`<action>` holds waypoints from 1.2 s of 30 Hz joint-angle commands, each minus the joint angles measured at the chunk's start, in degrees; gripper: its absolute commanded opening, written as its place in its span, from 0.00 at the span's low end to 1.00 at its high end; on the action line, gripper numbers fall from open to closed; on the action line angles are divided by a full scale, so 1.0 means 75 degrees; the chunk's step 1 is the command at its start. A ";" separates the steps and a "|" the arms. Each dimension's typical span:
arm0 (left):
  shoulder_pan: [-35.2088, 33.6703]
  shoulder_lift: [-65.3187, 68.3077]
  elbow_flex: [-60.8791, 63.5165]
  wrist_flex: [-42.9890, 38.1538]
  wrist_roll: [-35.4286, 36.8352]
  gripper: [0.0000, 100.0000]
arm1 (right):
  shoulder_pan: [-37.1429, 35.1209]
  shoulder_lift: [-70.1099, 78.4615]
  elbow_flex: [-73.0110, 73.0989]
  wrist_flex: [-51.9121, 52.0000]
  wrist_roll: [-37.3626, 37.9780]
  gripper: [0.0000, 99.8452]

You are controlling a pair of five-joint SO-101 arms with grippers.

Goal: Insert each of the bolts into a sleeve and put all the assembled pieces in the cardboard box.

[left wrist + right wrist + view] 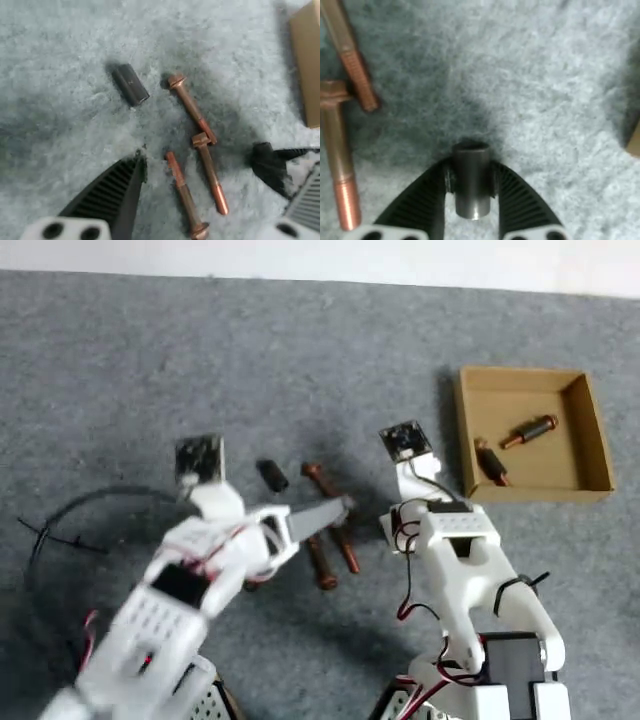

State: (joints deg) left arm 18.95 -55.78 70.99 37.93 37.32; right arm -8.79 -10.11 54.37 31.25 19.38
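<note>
Left arm stretched low across the table; left gripper [200,155] spread wide over three bare bolts [210,172], holding nothing. Right arm bent over, wrist pointing down between bolts and box [598,435]; right gripper [470,170] pinched narrow on a sleeve [470,185], seen plainly in the right wrist view. Left wrist view gives a loose sleeve [130,84] lying near the bolts; high view gives two assembled pieces [527,430] inside the box.

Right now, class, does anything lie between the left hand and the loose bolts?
Nothing visible does. The left hand hangs open over the three bolts, which lie uncovered on the mat; the loose sleeve lies apart from them.
</note>
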 commanded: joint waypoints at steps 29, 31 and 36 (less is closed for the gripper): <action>0.0264 0.9536 -0.6535 -0.0211 0.1887 0.43 | 0.0088 -0.0064 -0.0088 -0.0475 -0.0070 0.00; 0.0334 0.9536 -0.6523 -0.0211 0.1887 0.43 | 0.0088 -0.0064 -0.0088 -0.0475 -0.0070 0.00; 0.0557 0.9547 -0.6558 0.0105 0.1887 0.43 | 0.0100 -0.0064 -0.0088 -0.0475 -0.0070 0.00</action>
State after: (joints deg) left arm 20.79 15.60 23.78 37.14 50.95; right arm -8.79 -10.11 54.37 31.08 19.38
